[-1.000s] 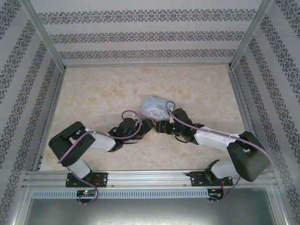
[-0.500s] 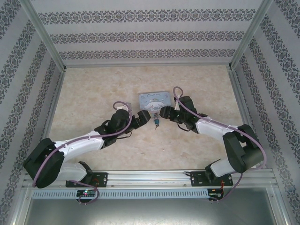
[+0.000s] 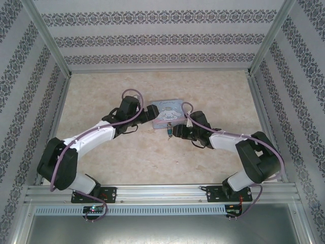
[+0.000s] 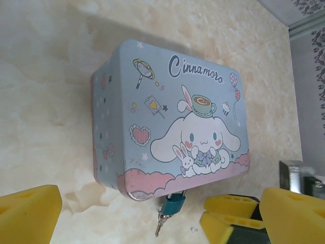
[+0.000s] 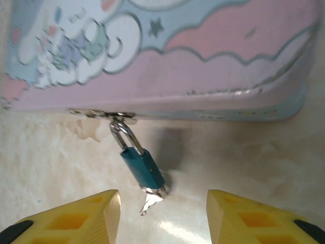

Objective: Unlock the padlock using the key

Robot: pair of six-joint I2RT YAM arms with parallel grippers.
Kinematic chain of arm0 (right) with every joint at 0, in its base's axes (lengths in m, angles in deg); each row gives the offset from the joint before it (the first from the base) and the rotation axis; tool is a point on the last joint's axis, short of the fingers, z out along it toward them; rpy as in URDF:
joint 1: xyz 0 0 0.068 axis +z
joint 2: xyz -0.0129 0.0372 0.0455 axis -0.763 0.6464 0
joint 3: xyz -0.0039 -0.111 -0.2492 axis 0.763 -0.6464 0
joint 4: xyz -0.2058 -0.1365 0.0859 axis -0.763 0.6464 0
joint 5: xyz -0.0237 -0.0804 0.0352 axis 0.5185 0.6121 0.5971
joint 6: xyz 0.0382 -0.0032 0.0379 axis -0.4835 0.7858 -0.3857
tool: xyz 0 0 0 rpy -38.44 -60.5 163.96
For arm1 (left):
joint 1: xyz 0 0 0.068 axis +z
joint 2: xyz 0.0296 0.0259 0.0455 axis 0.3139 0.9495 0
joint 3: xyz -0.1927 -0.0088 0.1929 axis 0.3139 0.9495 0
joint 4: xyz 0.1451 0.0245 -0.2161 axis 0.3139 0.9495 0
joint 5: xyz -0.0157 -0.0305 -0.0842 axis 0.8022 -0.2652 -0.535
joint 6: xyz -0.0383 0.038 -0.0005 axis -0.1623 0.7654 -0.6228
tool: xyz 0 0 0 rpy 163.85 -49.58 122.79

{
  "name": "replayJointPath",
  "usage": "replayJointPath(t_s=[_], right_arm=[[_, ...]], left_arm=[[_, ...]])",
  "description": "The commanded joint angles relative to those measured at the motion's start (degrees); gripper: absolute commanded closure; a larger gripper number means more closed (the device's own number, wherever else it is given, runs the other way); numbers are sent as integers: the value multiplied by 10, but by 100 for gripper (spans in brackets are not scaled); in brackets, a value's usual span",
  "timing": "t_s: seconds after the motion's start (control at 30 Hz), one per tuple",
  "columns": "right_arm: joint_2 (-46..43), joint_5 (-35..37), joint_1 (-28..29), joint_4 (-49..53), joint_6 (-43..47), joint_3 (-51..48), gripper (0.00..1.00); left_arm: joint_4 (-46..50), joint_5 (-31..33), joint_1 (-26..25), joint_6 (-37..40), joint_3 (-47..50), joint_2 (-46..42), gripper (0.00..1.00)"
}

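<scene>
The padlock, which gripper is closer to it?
Right. The right gripper sits just beside the padlock; the left gripper is farther off, by the tin's left end.

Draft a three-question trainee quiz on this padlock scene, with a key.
1. True or false: the small teal-blue metal padlock hangs by its shackle from the clasp of the pale blue rectangular cartoon tin.
2. Where is the tiny thin metal key? A: at the padlock's bottom end. B: on the tin's lid. C: lying far from the padlock.
3. Fill in: the right gripper has a yellow finger on either side of the padlock, not touching it, with its jaws ____.

Key: 1 true; 2 A; 3 half open.
</scene>
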Motion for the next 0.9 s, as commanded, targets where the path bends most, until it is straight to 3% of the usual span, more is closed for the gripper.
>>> replayJointPath(t_s=[0.0, 0.53, 0.67, 0.87], right_arm=[[28, -12, 13, -20, 21, 23, 52], [101, -4, 35, -38, 9, 56, 58], [106, -3, 34, -38, 9, 58, 67], [95, -2, 26, -35, 9, 41, 90]], left_arm=[[44, -25, 13, 36, -24, 23, 0], [19, -54, 30, 27, -34, 56, 0], [14, -58, 30, 26, -34, 59, 0], [20, -59, 31, 37, -42, 62, 0]])
